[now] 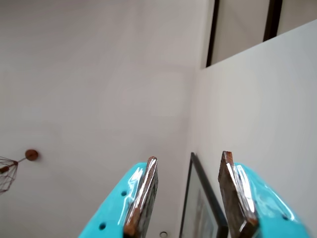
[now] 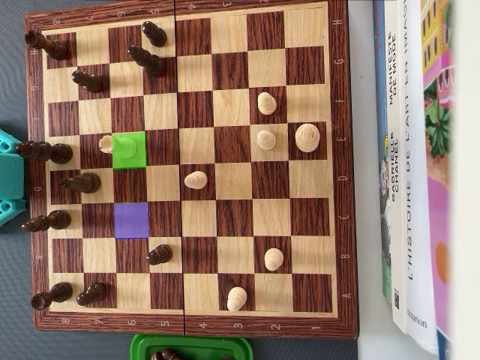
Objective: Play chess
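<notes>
My tool [image 1: 188, 196] points up at the room in the wrist view: two turquoise fingers [image 1: 124, 203] with brown pads rise from the bottom edge, spread apart with nothing between them, so it is released. Behind them I see a pale wall, a dark picture frame [image 1: 200, 198] at the bottom centre, and a wire lamp [image 1: 7, 173] at the left edge.

In the overhead view the chessboard [image 2: 341, 150] fills most of the frame, lying on a dark counter [image 2: 11, 75]. The dark pieces crowd the left side; one dark pawn [image 2: 158, 255] stands further in, at the lower middle. The light pieces are scattered across the centre and right, with a large round one [image 2: 307, 137] at the right. A light piece [image 2: 106, 142] sits on a green square [image 2: 128, 149] in the left half, its head reaching past the left edge. Two squares below that lies a purple square [image 2: 131, 220], which is bare. A turquoise part of my arm [image 2: 9, 180] shows at the left edge. A green tray [image 2: 191, 346] at the bottom edge holds dark pieces. Books [image 2: 412, 165] lie along the right side.
</notes>
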`<state>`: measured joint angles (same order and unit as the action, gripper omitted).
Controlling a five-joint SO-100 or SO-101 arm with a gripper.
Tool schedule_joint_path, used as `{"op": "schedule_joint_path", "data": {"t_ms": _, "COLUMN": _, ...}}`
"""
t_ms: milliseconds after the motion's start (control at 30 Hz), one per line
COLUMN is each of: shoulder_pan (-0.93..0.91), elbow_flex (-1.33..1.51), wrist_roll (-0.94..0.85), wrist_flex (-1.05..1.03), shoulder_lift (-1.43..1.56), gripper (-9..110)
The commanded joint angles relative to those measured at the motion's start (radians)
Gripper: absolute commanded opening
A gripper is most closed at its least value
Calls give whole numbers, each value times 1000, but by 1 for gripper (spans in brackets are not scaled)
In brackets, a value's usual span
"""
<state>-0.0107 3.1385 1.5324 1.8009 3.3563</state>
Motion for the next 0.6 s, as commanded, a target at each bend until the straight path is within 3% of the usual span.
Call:
{"op": "schedule_joint_path", "data": {"t_ms": 0, "shoulder_pan": 6, "elbow_flex": 20, "wrist_roll": 3, "wrist_flex": 3, "shoulder_lift": -6, "gripper": 18}}
{"op": "schedule_joint_path", "data": {"t_ms": 567, "shoulder_pan": 0, "elbow_flex": 20, "wrist_roll": 3, "wrist_flex": 3, "shoulder_lift": -6, "gripper": 18}}
